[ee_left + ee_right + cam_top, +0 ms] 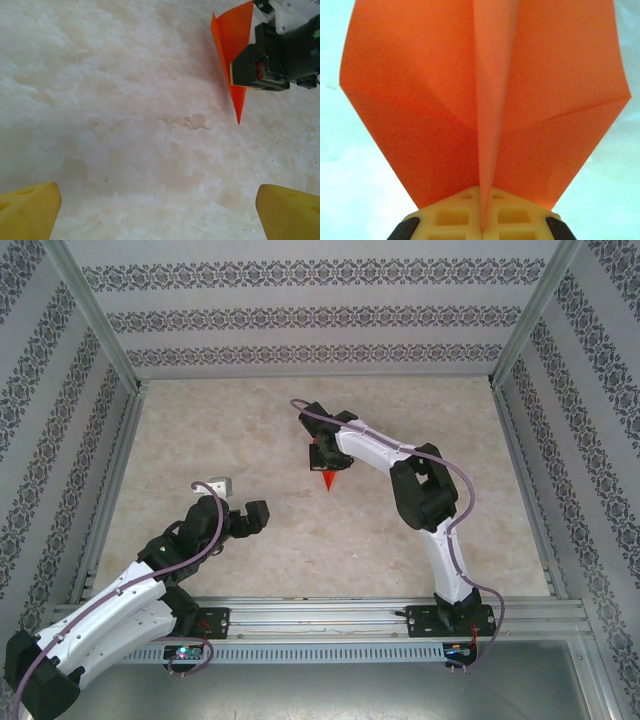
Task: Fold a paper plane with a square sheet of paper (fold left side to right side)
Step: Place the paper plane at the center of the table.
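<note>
On the pale marbled table [300, 550], the right arm [425, 495] reaches to the middle, its right gripper [481, 212] clamped on the centre crease of the paper plane [415, 100], wings spread either side. The plane's long axis runs straight out from the jaws, nose tipped down toward the table; probably clear of it, though that is hard to tell. The left gripper [160, 210], jaws wide and empty, sits well apart to the near left, facing the plane
</note>
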### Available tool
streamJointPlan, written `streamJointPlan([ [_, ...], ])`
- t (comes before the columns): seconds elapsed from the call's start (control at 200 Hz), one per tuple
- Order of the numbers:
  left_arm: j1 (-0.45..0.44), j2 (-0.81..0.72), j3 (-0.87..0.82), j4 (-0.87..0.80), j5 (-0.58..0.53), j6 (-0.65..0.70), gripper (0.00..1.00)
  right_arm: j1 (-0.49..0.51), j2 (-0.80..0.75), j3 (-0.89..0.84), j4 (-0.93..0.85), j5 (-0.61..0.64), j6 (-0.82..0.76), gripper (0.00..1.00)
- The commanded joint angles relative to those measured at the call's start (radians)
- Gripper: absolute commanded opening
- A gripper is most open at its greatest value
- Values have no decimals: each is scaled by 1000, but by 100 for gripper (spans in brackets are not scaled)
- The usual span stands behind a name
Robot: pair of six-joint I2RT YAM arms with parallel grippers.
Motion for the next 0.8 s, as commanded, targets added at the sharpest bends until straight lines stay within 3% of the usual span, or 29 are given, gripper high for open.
streamJointPlan([
  [0.0,17,-13,-13,35,17,28,100,-8,50,81,-106,38,-31,2],
  [0.794,20,-11,-21,42,37,39,100,-17,160,183,-129,-3,-26,8],
])
